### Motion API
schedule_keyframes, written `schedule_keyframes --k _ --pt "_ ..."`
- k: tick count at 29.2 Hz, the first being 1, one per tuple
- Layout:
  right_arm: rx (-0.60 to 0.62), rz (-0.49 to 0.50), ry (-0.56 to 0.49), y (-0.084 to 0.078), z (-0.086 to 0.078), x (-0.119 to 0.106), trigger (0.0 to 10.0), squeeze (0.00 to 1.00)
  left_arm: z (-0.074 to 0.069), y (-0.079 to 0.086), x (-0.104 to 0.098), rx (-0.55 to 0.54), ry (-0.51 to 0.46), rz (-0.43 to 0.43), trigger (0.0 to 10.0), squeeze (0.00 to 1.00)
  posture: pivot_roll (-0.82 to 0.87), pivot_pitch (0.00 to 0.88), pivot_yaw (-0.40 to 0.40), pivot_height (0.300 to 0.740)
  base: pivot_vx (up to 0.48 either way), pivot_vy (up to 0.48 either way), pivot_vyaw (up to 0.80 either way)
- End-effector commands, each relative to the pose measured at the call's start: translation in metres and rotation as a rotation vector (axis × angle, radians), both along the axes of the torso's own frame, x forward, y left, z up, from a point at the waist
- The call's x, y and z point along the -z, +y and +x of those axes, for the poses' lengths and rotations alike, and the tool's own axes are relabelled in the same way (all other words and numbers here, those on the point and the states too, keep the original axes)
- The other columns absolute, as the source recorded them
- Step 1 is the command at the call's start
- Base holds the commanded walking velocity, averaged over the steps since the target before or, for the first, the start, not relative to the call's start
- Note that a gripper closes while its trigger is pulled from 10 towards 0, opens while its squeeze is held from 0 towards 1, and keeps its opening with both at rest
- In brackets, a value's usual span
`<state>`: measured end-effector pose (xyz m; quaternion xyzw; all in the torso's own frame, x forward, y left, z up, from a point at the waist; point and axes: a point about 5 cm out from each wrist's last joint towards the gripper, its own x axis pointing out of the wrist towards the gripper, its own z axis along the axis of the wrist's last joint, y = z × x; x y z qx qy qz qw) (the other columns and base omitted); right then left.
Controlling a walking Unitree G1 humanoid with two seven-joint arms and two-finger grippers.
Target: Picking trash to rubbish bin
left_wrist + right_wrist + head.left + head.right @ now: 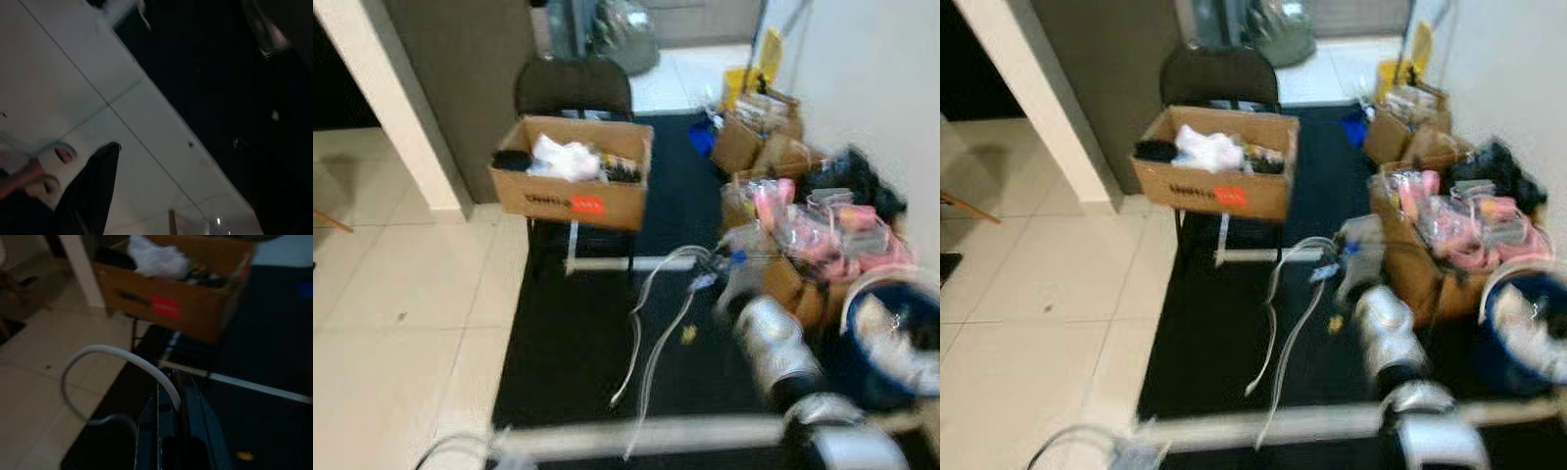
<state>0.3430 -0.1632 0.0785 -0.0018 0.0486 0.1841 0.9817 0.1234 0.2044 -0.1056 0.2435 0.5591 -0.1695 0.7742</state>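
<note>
Curving white tube (122,357) between right claw (171,391) fingers

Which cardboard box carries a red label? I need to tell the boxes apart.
The box on the black chair, the cardboard box with white stuff inside; its front wall bears a red label. The boxes by the right wall show none.

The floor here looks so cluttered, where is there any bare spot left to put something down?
The tiled floor left of the black mat is bare. The mat has some room between the chair with the cardboard box and the loose white cables. Along the wall, boxes, pink clutter and the blue bin crowd together.
</note>
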Motion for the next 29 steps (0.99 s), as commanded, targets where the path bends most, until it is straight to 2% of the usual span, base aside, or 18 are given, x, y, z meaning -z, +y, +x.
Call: schedule_keyframes --k 1,10,15,18,20,21,22,23,29 --pt "0.024 0.007 0.003 -0.009 -0.001 0.000 10.0 0.00 0.001 0.001 0.000 -0.008 0.000 -0.004 10.0 0.00 0.00 0.068 0.093 0.740 0.311 0.000 0.00" --pt "0.027 0.070 -0.030 -0.008 0.004 -0.010 10.0 0.00 0.003 0.000 -0.001 0.001 -0.002 -0.006 10.0 0.00 0.00 0.063 0.095 0.740 0.310 0.000 0.00" --pt "-0.004 0.168 -0.106 -0.001 0.010 -0.029 10.0 0.00 0.005 0.000 -0.002 0.005 -0.005 -0.006 10.0 0.00 0.00 0.062 0.097 0.740 0.311 0.000 -0.73" --pt "-0.054 0.371 -0.262 0.005 0.016 -0.069 10.0 0.00 0.006 0.001 -0.002 0.007 -0.006 -0.005 10.0 0.00 0.01 0.061 0.100 0.740 0.314 0.000 -0.20" --pt "-0.087 0.445 -0.344 0.008 0.018 -0.092 10.0 0.00 0.006 0.001 -0.002 0.008 -0.006 -0.004 10.0 0.00 0.01 0.061 0.100 0.740 0.315 0.000 0.00" --pt "-0.087 0.445 -0.344 0.008 0.018 -0.092 10.0 0.00 0.006 0.001 -0.002 0.008 -0.006 -0.004 10.0 0.00 0.01 0.061 0.100 0.740 0.319 0.000 0.00" --pt "-0.107 0.464 -0.427 0.011 0.021 -0.119 10.0 0.00 0.006 0.001 -0.002 0.010 -0.004 -0.003 10.0 0.00 0.01 0.061 0.100 0.740 0.315 0.000 0.00" --pt "-0.124 0.462 -0.465 0.014 0.021 -0.132 10.0 0.00 0.006 0.001 -0.002 0.011 -0.004 -0.003 10.0 0.00 0.01 0.061 0.100 0.740 0.315 0.000 0.00" --pt "-0.194 0.470 -0.553 0.027 0.020 -0.166 10.0 0.00 0.006 0.001 -0.002 0.014 -0.004 -0.005 10.0 0.00 0.01 0.061 0.100 0.740 0.316 0.000 0.00"
